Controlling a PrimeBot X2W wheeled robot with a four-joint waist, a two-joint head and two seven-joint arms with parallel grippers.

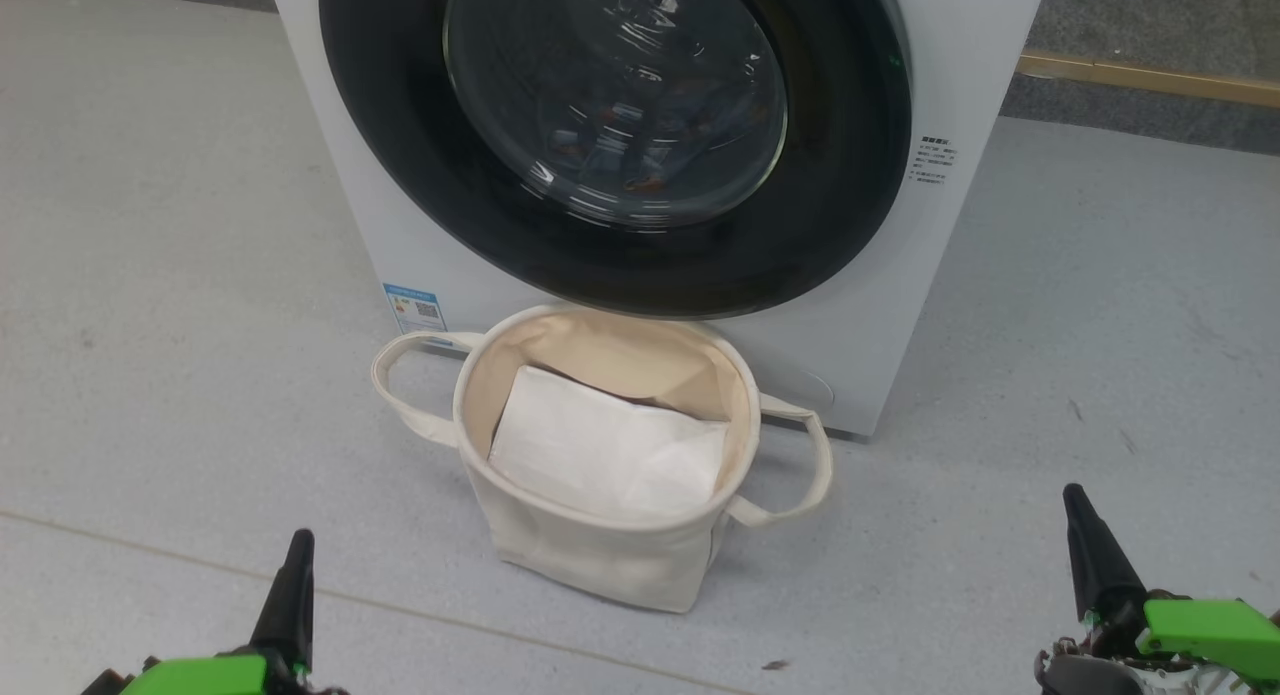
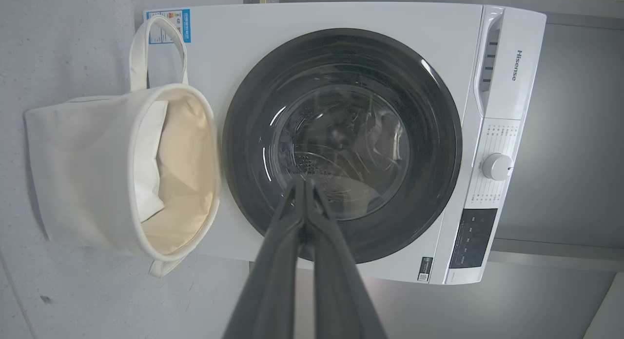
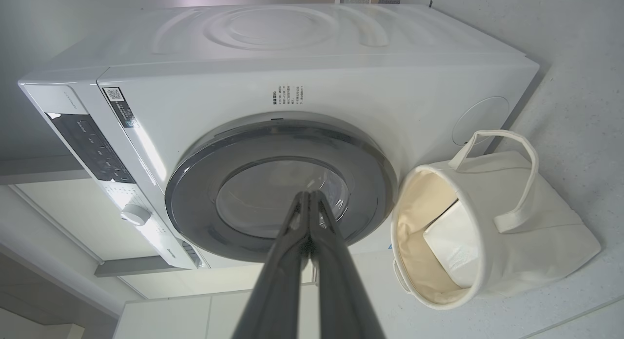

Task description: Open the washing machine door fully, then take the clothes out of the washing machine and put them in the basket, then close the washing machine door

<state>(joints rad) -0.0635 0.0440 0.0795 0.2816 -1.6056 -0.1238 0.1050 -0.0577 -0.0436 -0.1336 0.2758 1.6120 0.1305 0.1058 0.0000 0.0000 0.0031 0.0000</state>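
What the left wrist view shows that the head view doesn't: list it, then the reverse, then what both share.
Left wrist view adds: the control knob and the control panel.
Head view adds: the right gripper, shut, and a wooden strip.
Both: the door, shut; the basket with a white sheet inside; the blue label; the left gripper, shut.

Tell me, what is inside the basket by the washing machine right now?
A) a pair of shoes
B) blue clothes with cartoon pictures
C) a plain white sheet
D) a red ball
C: a folded plain white sheet lies inside the cream basket, which stands on the floor in front of the machine.
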